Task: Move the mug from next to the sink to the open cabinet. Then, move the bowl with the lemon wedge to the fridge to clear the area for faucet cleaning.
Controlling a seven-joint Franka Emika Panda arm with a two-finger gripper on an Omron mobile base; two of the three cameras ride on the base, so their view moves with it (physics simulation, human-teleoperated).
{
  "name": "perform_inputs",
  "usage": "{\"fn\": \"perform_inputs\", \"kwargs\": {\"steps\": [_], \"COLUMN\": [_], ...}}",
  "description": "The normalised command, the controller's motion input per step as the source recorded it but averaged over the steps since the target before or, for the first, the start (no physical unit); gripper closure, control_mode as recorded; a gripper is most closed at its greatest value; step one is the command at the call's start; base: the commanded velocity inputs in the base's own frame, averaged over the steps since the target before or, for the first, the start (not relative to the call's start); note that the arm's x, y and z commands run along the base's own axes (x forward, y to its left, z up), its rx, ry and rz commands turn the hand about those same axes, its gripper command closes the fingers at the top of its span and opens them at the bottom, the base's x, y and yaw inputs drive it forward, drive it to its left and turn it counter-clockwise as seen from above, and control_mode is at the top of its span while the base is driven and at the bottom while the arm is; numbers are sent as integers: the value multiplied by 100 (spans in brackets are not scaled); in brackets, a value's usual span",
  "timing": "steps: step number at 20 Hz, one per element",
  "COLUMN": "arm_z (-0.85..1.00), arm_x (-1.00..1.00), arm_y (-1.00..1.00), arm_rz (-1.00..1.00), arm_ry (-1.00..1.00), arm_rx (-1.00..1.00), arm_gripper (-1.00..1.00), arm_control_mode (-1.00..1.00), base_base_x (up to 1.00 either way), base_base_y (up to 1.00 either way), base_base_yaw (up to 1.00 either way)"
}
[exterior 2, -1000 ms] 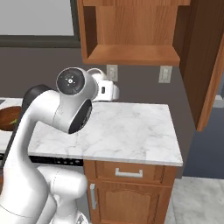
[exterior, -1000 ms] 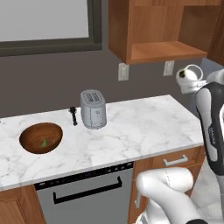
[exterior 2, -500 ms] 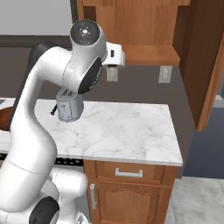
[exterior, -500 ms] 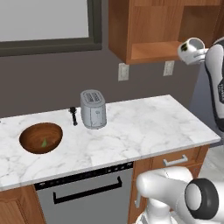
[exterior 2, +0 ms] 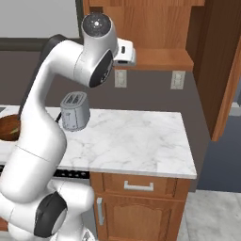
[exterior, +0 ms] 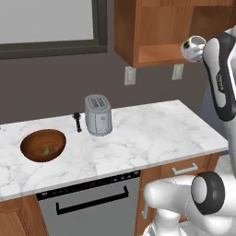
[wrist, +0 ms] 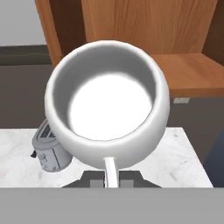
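My gripper is shut on the handle of a white mug, which I see from its open top. In the left base view the mug hangs high at the front edge of the open cabinet, level with its bare shelf. The reddish-brown bowl sits on the marble counter at the far left with the tiny green lemon wedge inside. Sink, faucet and fridge are out of view.
A grey toaster stands on the counter with a small black object beside it. The cabinet's wooden door hangs open on the right. A dishwasher front sits under the counter.
The arm has lifted the mug from just above counter height up to the level of the open cabinet's shelf. The bowl and toaster have not moved.
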Motion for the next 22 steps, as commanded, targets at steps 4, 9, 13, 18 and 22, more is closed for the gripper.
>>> {"fn": "perform_inputs", "kwargs": {"steps": [4, 9, 13, 18, 22], "arm_z": [-2, 0, -14, -4, -11], "arm_x": [74, 77, 52, 63, 61], "arm_y": [16, 7, 0, 0, 0], "arm_rz": [-10, -8, -2, 0, 0], "arm_ry": [2, 5, 8, 4, 2], "arm_rx": [0, 0, 0, 0, 0], "arm_gripper": [100, 100, 100, 100, 100], "arm_control_mode": [-100, -100, -100, -100, -100], "base_base_x": [0, 0, 0, 0, 0], "base_base_y": [0, 0, 0, 0, 0], "base_base_yaw": [0, 0, 0, 0, 0]}}
